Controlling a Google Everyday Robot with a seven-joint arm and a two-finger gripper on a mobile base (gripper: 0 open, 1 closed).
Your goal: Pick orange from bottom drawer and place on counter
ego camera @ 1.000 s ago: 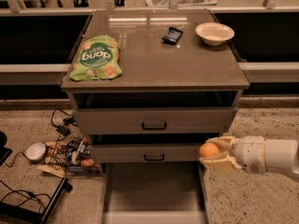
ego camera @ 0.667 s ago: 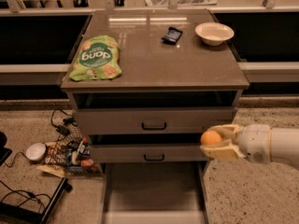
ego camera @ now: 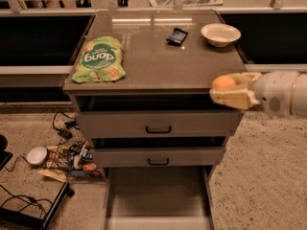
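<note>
At the front right corner of the table (ego camera: 158, 61), a little higher than its edge, the pincer (ego camera: 225, 91) was clamped on the orange (ego camera: 223, 83). It held the fruit in the air just off the overhang, not yet above the top. The bottom drawer (ego camera: 158, 195) stood pulled out below, nothing showing on its flat floor.

Most likely to go wrong, I judged, was a snag. The lower finger sat a little above the lip, so a move inward that dipped too low could catch it and jolt the fruit loose. The orange also seemed to ride high between the fingers, so a knock might squeeze it out. Let go close to the edge, a round, smooth fruit could roll off so slick a top. A wide swing could also clip the bowl (ego camera: 220, 34) further back.

The orange looked matte and firm. The pincer was beige and blocky, on a thick white arm (ego camera: 283, 92). The table was grey-brown, glossy and reflective. The bowl was pale, round and shallow. The green bag (ego camera: 98, 60) lay flat and crinkled, with a small dark packet (ego camera: 177, 35) near the bowl.
</note>
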